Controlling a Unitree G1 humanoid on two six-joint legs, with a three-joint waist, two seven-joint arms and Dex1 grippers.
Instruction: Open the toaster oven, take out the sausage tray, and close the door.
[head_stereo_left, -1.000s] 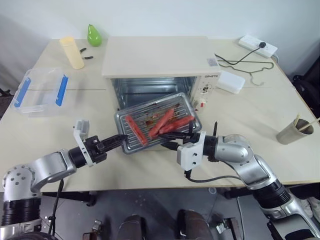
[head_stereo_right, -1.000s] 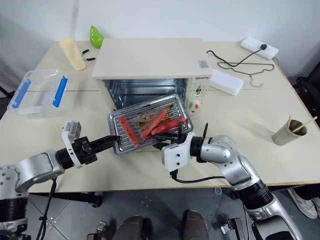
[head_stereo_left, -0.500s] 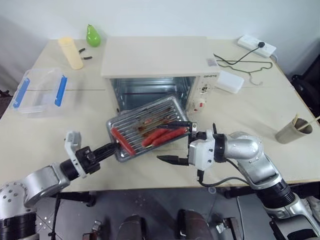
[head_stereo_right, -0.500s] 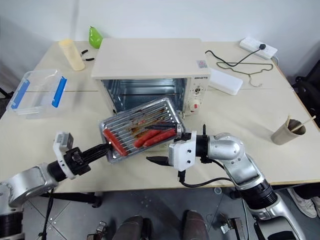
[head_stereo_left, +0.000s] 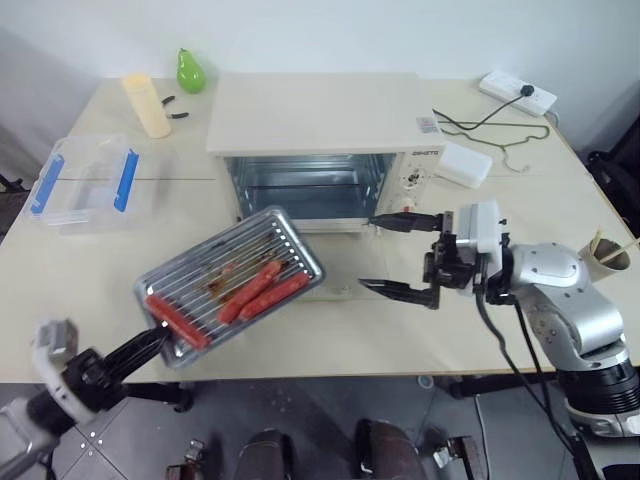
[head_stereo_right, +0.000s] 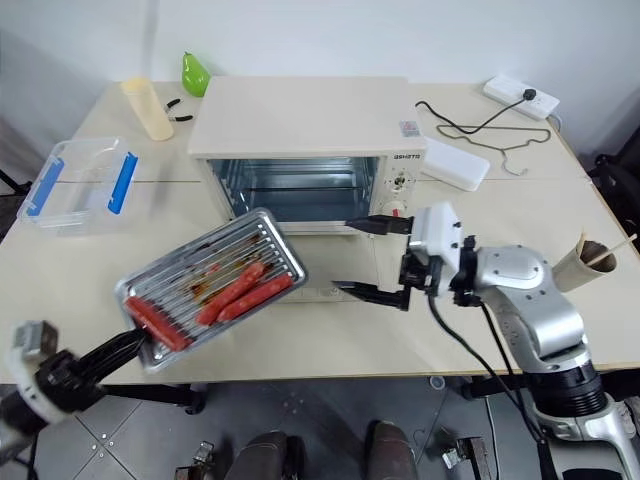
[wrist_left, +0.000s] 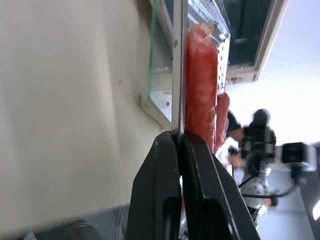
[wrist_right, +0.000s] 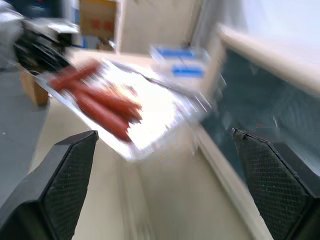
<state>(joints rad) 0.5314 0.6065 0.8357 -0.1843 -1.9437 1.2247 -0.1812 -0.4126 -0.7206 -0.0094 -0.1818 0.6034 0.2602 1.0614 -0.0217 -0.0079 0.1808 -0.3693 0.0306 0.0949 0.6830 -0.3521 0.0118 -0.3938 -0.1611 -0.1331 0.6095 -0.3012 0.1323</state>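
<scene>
From my head cameras, my left gripper (head_stereo_left: 150, 343) is pinched shut on the near corner of the tray (head_stereo_left: 228, 285), holding it in the air over the table's (head_stereo_left: 90, 270) near-left part, clear of the oven (head_stereo_left: 318, 140). The tray tilts, its held corner lowest, and its long axis runs on a diagonal from the table's near-left corner toward the oven mouth. The three sausages (head_stereo_left: 255, 292) lie on the rack: two close together along that diagonal, and one at the low end lying crosswise to them. The oven sits at the middle of the far half of the table, its metal cavity facing me. The door (head_stereo_left: 325, 288) lies folded down flat before it, with one corner of the tray over its left end. My right gripper (head_stereo_left: 395, 256) hovers in front of the oven's knob side, pointing left, its fingers (head_stereo_left: 398, 291) spread wide with nothing between them. A clear box (head_stereo_left: 85, 183) with blue clips sits at the left edge, and a paper cup (head_stereo_left: 590, 260) at the right edge.

From my left wrist, my two fingers (wrist_left: 165, 180) are pressed together on the thin tray rim (wrist_left: 176, 75), which stands edge-on; a sausage (wrist_left: 201, 85) runs away from them lengthwise along the tray, a second just past it.

From my right wrist, my fingers (wrist_right: 67, 175) stand far apart, empty. Between them the tray (wrist_right: 145, 112) shows with its sausages (wrist_right: 100, 107) lying aslant, and the oven front (wrist_right: 260, 100) is close on one side.
</scene>
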